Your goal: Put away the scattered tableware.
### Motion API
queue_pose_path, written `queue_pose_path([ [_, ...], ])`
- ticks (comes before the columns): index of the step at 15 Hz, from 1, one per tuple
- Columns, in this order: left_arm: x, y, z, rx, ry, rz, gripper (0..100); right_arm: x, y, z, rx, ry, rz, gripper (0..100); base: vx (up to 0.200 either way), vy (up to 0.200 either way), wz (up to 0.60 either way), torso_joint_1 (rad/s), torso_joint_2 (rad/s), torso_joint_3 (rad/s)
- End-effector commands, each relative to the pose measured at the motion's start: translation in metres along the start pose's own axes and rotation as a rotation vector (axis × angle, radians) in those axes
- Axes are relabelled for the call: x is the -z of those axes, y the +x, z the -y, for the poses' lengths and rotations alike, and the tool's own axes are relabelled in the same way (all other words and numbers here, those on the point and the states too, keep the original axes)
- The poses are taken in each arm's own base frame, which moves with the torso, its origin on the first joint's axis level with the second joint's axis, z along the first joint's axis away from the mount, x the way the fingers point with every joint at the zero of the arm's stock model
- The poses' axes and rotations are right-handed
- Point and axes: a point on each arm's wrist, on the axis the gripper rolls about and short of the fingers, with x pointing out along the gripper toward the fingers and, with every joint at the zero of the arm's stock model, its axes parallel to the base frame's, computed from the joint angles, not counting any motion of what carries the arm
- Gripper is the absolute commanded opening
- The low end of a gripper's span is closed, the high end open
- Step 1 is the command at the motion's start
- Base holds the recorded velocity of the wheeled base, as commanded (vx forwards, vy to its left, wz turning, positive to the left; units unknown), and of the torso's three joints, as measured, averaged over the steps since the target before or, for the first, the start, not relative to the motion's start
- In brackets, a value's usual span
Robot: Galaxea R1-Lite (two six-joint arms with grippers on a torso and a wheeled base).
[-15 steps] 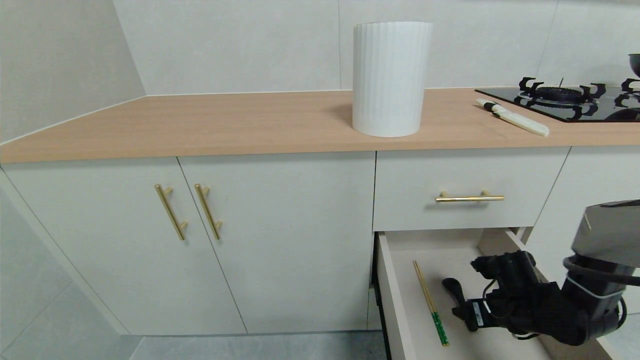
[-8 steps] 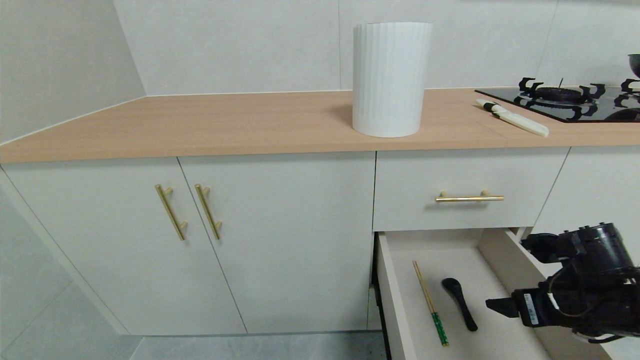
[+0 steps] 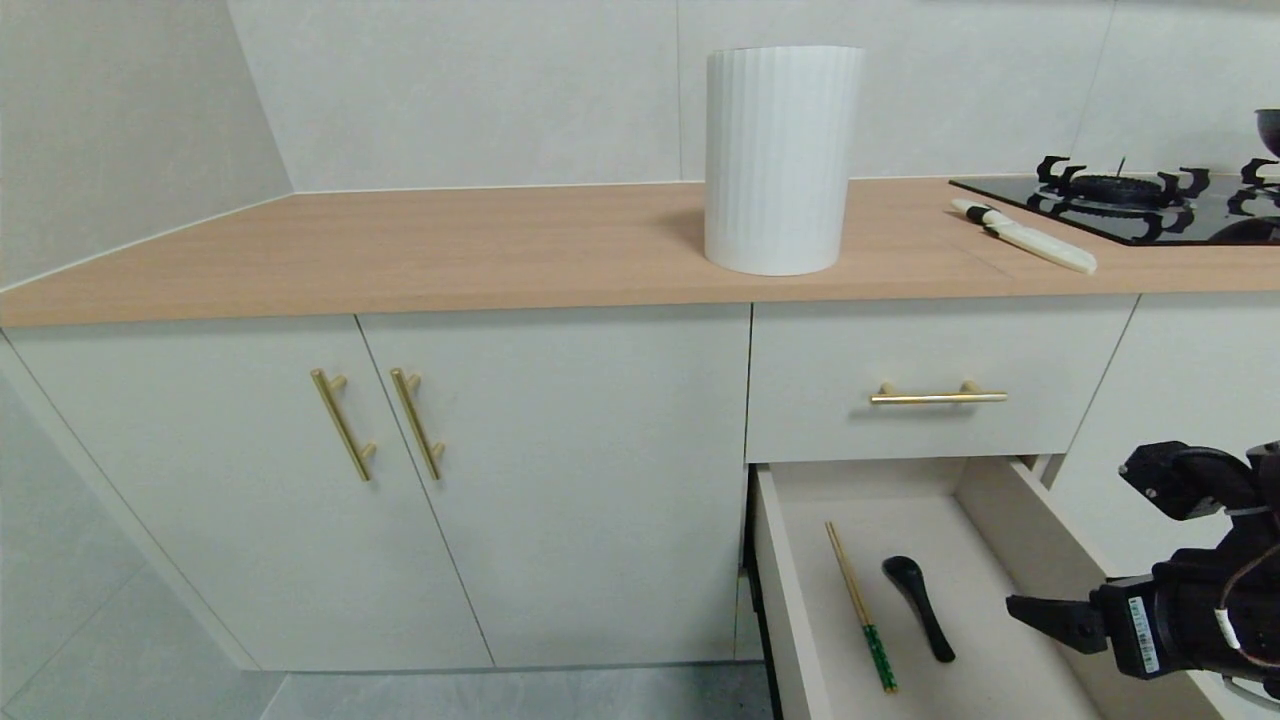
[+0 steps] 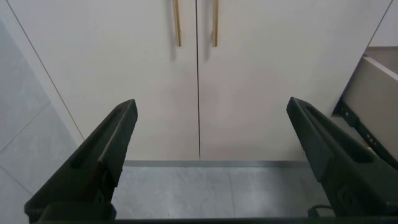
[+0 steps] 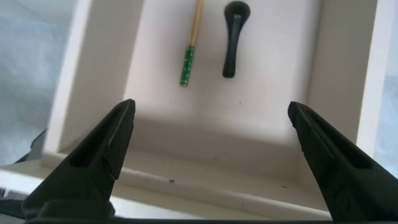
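A pair of chopsticks with green ends (image 3: 860,610) and a black spoon (image 3: 917,605) lie side by side on the floor of the open drawer (image 3: 790,590). In the right wrist view the chopsticks (image 5: 191,50) and spoon (image 5: 232,37) lie beyond my right gripper (image 5: 210,107), which is open and holds nothing. In the head view the right gripper (image 3: 1068,533) hangs over the drawer's right wall, apart from the spoon. A white knife (image 3: 1025,237) rests on the wooden counter beside the stove. My left gripper (image 4: 211,104) is open and faces the cabinet doors.
A tall white ribbed container (image 3: 780,160) stands on the counter (image 3: 450,250). A black gas stove (image 3: 1130,200) is at the far right. A shut drawer with a gold handle (image 3: 938,397) sits above the open one. Two cabinet doors with gold handles (image 4: 176,22) are at the left.
My right gripper has drawn back to the right, away from the spoon and towards the drawer's right wall. The spoon and chopsticks stay lying in the drawer.
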Motion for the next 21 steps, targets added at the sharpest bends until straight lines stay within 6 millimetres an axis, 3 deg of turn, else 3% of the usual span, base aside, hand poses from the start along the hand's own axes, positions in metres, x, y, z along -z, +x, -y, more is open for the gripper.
queue_pose_path([
  [1,0.000,0.000,0.000,-0.001,0.000,-0.002,100,-0.001,-0.005,-0.002,-0.012,-0.008,0.023,100,0.000,0.000,0.00,0.000,0.00,0.000],
  [5,0.000,0.000,0.000,0.000,0.000,-0.002,100,0.001,-0.005,-0.003,-0.017,-0.016,0.017,100,0.000,0.000,0.00,0.000,0.00,0.000],
  [16,0.000,0.000,0.000,-0.001,0.000,-0.002,100,0.013,-0.003,-0.009,-0.038,-0.086,-0.075,100,-0.200,0.000,0.00,0.002,0.00,0.004],
  [21,0.000,0.000,0.000,0.000,0.000,0.000,100,0.033,0.012,-0.012,-0.053,-0.185,-0.195,100,0.000,0.000,0.00,0.000,0.00,0.000],
])
